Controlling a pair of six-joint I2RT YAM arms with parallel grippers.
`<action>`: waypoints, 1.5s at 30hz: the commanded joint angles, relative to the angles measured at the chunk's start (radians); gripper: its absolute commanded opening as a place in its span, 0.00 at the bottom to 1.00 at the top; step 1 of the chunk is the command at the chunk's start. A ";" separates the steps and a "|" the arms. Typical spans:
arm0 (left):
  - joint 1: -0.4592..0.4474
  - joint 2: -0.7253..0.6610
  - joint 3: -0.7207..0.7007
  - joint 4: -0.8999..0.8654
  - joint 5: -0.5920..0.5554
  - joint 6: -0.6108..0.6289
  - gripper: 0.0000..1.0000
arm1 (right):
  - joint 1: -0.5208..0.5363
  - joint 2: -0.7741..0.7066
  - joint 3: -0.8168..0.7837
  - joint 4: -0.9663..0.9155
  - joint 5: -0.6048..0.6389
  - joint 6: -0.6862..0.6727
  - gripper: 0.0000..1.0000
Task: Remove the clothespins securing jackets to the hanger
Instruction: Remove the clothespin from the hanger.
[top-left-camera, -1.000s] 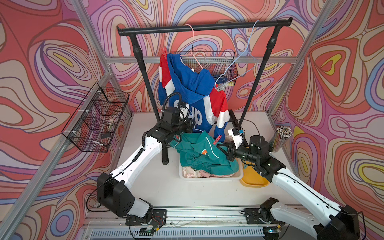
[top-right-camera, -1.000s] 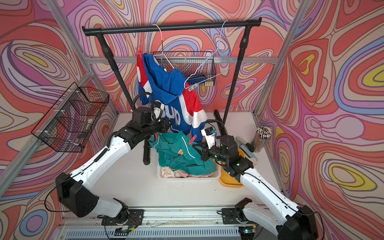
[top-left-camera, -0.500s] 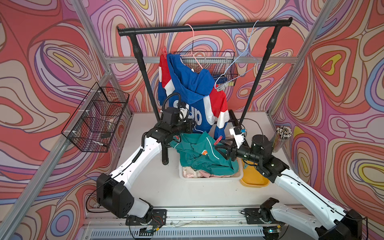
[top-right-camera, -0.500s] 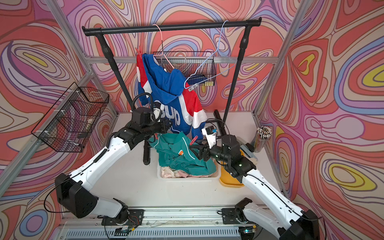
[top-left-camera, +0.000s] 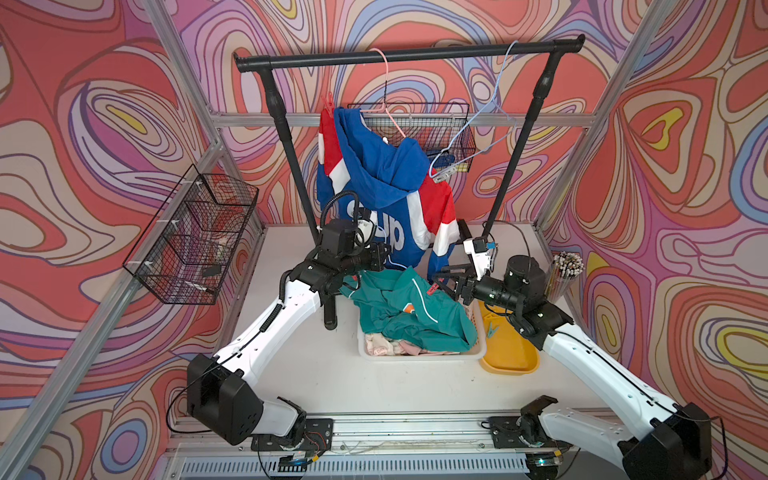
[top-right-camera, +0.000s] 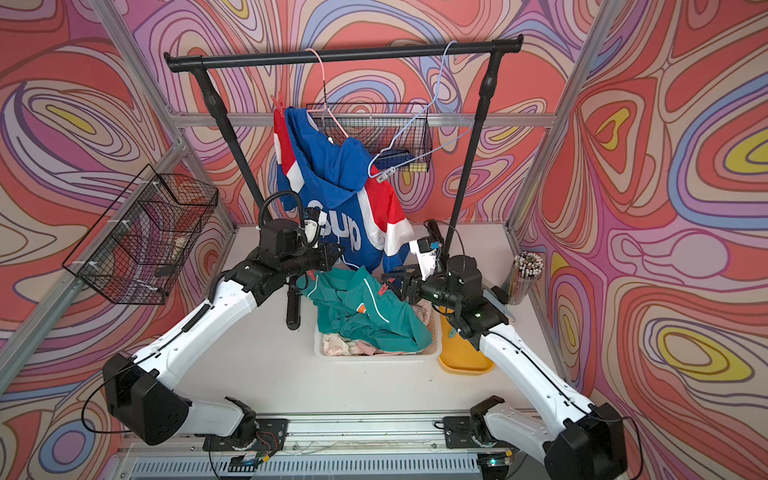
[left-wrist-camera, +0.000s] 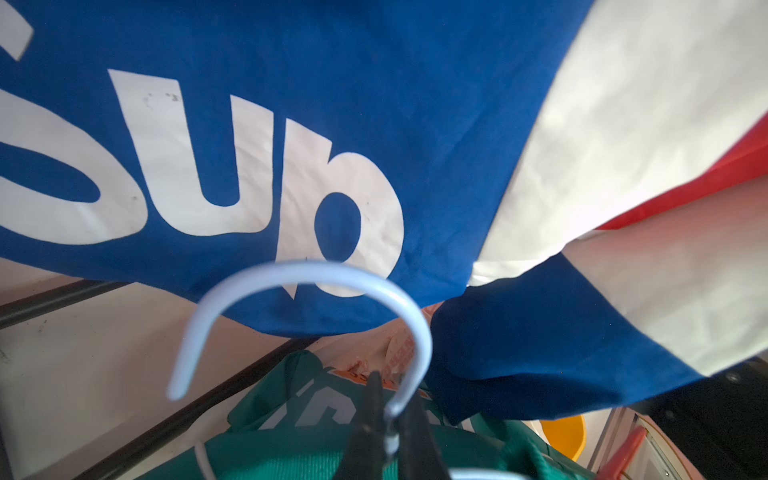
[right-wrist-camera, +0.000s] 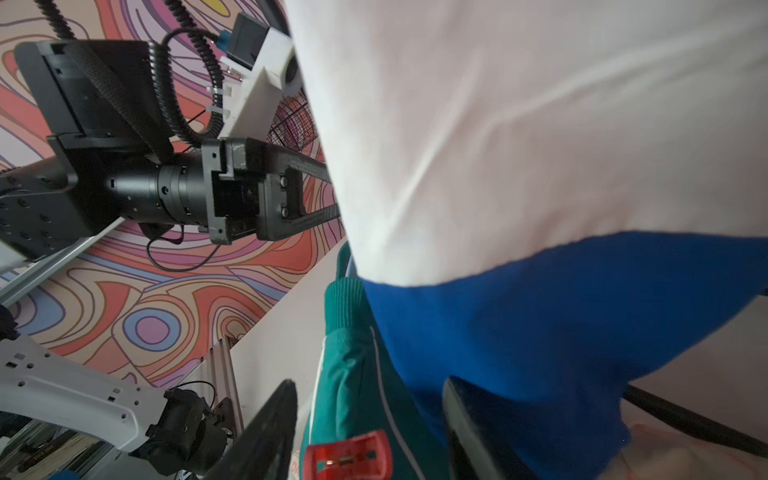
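Now straddles red clothespin (right-wrist-camera: 347, 457) on teal jacket (right-wrist-camera: 345, 374) with right fingers (right-wrist-camera: 268, 430) apart, left fingers (left-wrist-camera: 361, 432) clamped on hanger (left-wrist-camera: 299, 270); may pinch cloth or slip if closed off-centre.

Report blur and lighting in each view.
Left wrist view: lettering on the Sup jacket is crisp, the near hanger hook soft-edged. Right wrist view: the red clothespin and right gripper are blurred. Both top views: evenly lit, sharp.
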 joint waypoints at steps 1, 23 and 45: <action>0.001 -0.024 -0.011 0.014 0.019 0.002 0.00 | -0.001 0.001 0.015 0.027 -0.049 0.023 0.56; 0.002 -0.008 -0.014 0.037 0.032 -0.006 0.00 | -0.001 0.000 0.003 -0.011 -0.071 0.038 0.29; 0.002 -0.036 -0.074 0.102 0.047 -0.013 0.00 | -0.001 -0.004 0.009 0.063 -0.094 0.122 0.00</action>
